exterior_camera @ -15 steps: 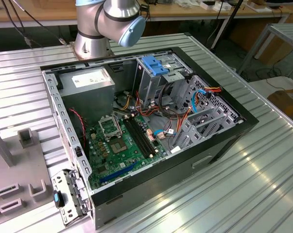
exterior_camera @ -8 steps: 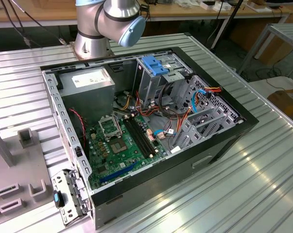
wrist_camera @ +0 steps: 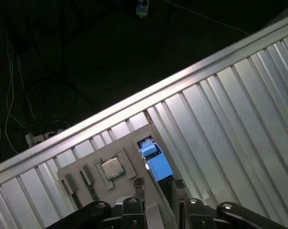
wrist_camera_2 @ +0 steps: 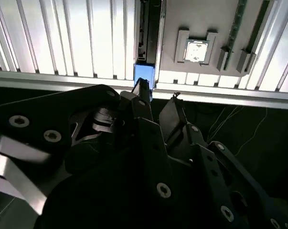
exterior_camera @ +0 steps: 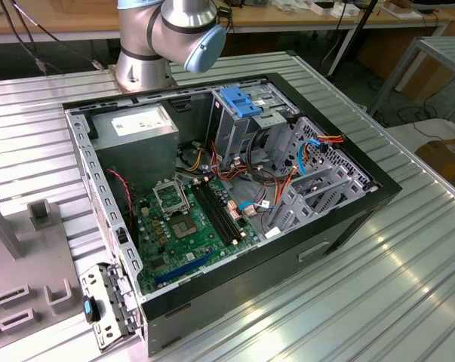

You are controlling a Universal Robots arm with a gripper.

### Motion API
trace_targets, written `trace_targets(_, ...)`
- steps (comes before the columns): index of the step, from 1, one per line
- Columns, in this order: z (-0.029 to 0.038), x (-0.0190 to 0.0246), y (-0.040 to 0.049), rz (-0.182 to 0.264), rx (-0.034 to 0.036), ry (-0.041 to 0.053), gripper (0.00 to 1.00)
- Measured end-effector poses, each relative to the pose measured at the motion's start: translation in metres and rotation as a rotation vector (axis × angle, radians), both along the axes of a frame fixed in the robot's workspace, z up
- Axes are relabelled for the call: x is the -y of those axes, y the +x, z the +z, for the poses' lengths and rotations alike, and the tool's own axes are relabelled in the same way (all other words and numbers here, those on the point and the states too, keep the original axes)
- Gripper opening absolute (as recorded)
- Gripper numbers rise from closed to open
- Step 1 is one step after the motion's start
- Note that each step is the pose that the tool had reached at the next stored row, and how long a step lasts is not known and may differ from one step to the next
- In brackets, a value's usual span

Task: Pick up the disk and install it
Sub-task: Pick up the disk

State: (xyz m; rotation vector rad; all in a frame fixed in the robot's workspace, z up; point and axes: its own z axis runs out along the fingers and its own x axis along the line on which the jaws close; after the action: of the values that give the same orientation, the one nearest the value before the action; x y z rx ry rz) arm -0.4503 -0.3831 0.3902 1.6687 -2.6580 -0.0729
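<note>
Disk (wrist_camera: 155,160) seen edge-on at grey fixture plate (wrist_camera: 93,155): thin dark body, bright blue rail end; gripper (wrist_camera: 158,185) fingers spread apart, one each side of that end

Orange and red cables (exterior_camera: 246,179) crowd the open case (exterior_camera: 250,290) beside the cage (exterior_camera: 238,128) (ribbed table (exterior_camera: 408,286) around lies open).

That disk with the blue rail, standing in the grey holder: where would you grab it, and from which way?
By its upper edge, from straight above. The disk stands on edge in a slot of the grey holder, leaving its top edge free. The jaws should probably close on its two broad flat faces, one on each side.
</note>
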Motion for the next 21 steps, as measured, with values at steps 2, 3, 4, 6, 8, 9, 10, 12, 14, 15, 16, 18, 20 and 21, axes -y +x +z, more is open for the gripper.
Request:
trace_targets(2,-0.0017,0.0,0.0,0.061,-0.0001,-0.0005,0.36)
trace_targets(3,-0.0029,0.0,0.0,0.1,0.0,-0.002,0.36)
trace_targets(4,-0.0036,0.0,0.0,0.125,0.0001,-0.0035,0.37)
trace_targets(6,-0.0064,0.0,0.0,0.206,0.0026,-0.0064,0.44)
trace_targets(8,-0.0083,0.0,0.0,0.267,0.0067,-0.0097,0.44)
trace_targets(9,-0.0086,0.0,-0.0001,0.274,0.0073,-0.0113,0.45)
trace_targets(10,-0.0089,0.0,0.0,0.28,0.0084,-0.0128,0.5)
trace_targets(12,-0.0098,0.0,-0.0001,0.297,0.0149,-0.0167,0.5)
trace_targets(14,-0.0127,-0.0001,-0.0003,0.334,0.024,-0.0201,0.57)
trace_targets(15,-0.017,-0.0001,-0.0021,0.334,0.0244,-0.0202,0.57)
trace_targets(16,-0.022,-0.0004,-0.0034,0.334,0.0244,-0.0203,0.57)
trace_targets(18,-0.0276,-0.0032,-0.0034,0.334,0.0244,-0.0203,0.57)
trace_targets(20,-0.0368,-0.0065,-0.0036,0.334,0.0244,-0.0203,0.57)
trace_targets(21,-0.0408,-0.007,-0.0036,0.334,0.0245,-0.0203,0.57)
